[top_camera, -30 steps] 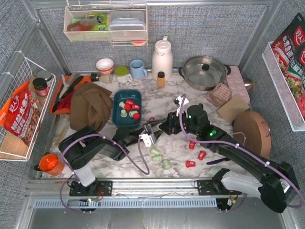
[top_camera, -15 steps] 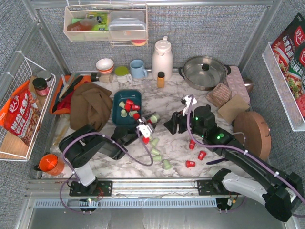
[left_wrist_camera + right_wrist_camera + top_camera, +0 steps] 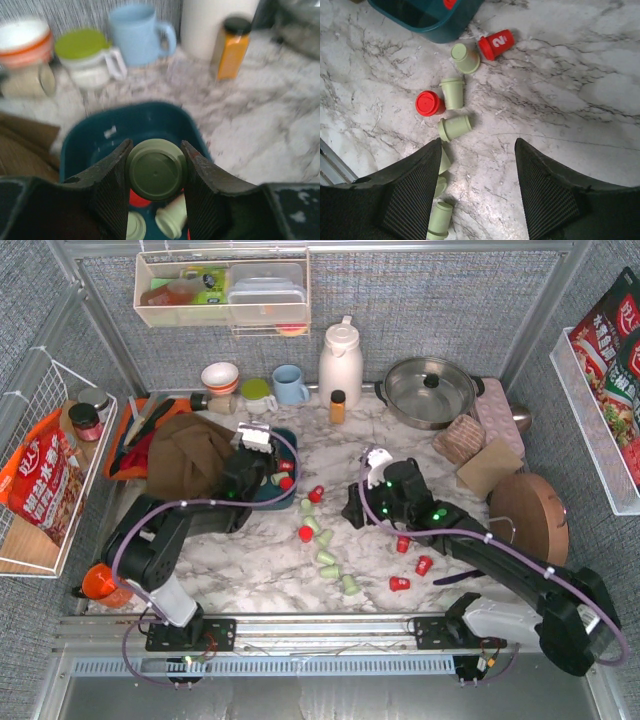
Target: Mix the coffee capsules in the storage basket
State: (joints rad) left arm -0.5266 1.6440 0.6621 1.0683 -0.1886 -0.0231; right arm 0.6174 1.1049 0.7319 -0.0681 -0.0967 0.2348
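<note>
The storage basket (image 3: 291, 452) is a dark teal bin with red and mint coffee capsules (image 3: 285, 481) in it, half hidden under my left arm. My left gripper (image 3: 258, 452) hangs over it. In the left wrist view this gripper (image 3: 156, 172) is shut on a mint capsule (image 3: 156, 169), above the basket (image 3: 145, 109) and its loose capsules (image 3: 171, 221). My right gripper (image 3: 352, 512) stands open over bare marble, nothing between its fingers (image 3: 478, 146). Left of it lie several mint capsules (image 3: 454, 127) and two red ones (image 3: 429, 103), plus the basket's corner (image 3: 436, 19).
Three red capsules (image 3: 403, 543) lie beside my right arm. A brown cloth (image 3: 188, 462) lies beside the basket. At the back stand a blue mug (image 3: 290, 385), an amber bottle (image 3: 337, 405), a white flask (image 3: 340, 360) and a pot (image 3: 430, 390).
My left gripper has travelled from the middle of the table up and left to above the basket, carrying a mint capsule. The right gripper's jaws have opened wider and it has shifted slightly left.
</note>
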